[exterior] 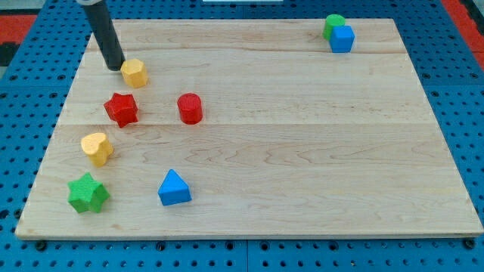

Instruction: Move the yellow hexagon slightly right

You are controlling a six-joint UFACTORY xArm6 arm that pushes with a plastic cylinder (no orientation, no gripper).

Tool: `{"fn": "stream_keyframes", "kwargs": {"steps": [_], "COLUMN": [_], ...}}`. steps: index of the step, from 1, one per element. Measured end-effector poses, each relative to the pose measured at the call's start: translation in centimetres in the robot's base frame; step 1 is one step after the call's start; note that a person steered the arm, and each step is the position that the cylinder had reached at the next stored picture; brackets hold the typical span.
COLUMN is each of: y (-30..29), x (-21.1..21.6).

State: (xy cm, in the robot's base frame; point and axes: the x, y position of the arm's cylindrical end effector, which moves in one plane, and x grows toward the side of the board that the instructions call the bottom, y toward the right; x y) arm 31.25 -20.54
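The yellow hexagon (134,72) lies on the wooden board (302,151) near the view's upper left. My tip (114,67) stands right at the hexagon's left side, touching it or nearly so. The dark rod rises from there toward the view's top left.
A red star (121,109) and a red cylinder (190,108) lie below the hexagon. A yellow heart (97,148), a green star (88,193) and a blue triangle (174,188) sit at the lower left. A green cylinder (333,23) and a blue cube (342,39) sit at the top right.
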Motion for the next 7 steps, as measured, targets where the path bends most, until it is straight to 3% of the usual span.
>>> {"fn": "stream_keyframes", "kwargs": {"steps": [1, 2, 3, 4, 5, 6, 7], "y": [3.8, 3.8, 2.2, -3.4, -7.7, -4.9, 1.9], "x": [0.0, 0.0, -0.3, -0.6, 2.9, 6.7, 6.3]}}
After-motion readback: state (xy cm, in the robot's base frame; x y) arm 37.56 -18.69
